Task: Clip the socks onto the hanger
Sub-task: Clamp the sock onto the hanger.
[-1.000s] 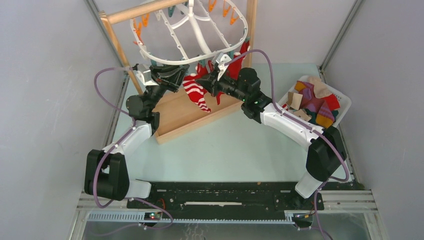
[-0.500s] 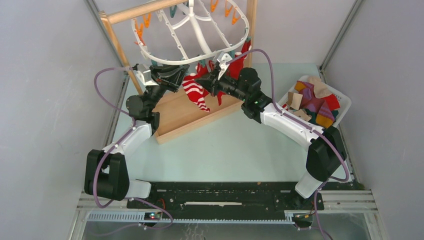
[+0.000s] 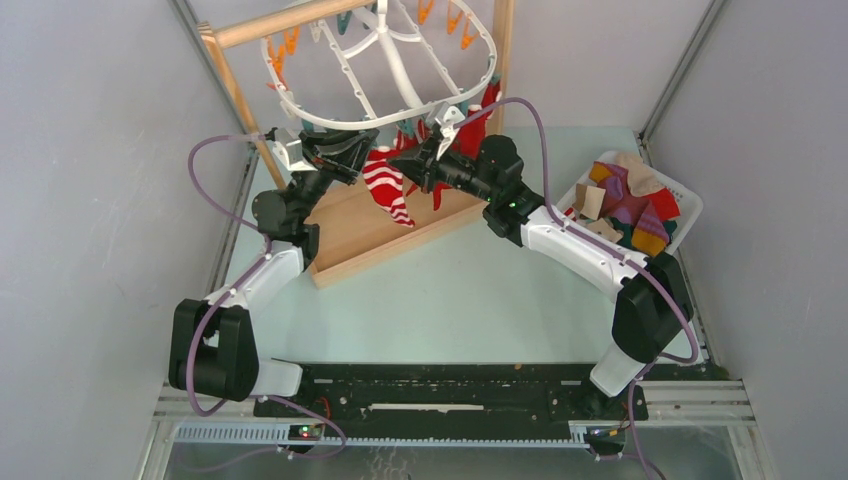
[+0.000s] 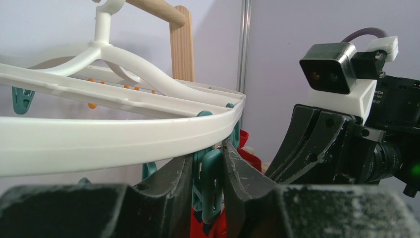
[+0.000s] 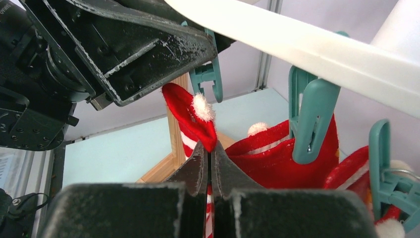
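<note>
The left hand [image 4: 207, 164] squeezed a peg [image 4: 212, 178], the right hand [image 5: 209, 163] pinched a sock [image 5: 185, 111] just below; next, the sock needed raising into it.

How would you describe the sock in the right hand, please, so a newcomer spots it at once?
Find the white oval hanger on the wooden stand. Below its near rim, the right hand pinches a sock. It is striped red and white; the clipped socks beside it are mostly plain red.

Hanger [image 4: 99, 144]: white plastic, smooth, slightly glossy. Clothespin [image 4: 210, 178]: teal plastic, smooth. Sock [image 5: 188, 111]: soft red cloth, fluffy white pompom. Stand [image 3: 350, 230]: bare wood, matt.
</note>
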`<state>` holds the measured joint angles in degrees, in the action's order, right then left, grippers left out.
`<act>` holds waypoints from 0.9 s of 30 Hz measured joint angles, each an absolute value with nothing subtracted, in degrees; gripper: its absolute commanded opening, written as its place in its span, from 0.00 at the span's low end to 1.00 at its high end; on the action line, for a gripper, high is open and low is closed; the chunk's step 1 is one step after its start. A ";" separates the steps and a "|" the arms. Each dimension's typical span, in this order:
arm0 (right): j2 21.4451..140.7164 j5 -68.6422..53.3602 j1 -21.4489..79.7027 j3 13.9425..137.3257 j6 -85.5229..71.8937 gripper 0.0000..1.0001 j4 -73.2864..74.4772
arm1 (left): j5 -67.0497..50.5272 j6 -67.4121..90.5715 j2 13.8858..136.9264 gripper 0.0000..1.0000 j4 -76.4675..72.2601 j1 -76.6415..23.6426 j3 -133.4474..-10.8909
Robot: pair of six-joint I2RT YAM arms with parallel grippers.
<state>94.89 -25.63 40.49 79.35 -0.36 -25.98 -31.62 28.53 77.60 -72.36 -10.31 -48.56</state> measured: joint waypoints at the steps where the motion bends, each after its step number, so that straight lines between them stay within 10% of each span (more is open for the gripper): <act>1: 94.89 -25.63 40.49 79.35 -0.36 0.00 -25.54 | -31.62 28.53 77.60 0.01 -72.36 -10.31 -48.56; 27: 94.96 -20.93 40.97 79.35 -0.97 0.00 -21.67 | -31.64 28.56 77.60 0.01 -72.42 -10.37 -48.56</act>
<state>94.96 -20.93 40.97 79.35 -0.97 -21.67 -31.64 28.56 77.60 -72.42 -10.37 -48.56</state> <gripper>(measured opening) 0.010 0.282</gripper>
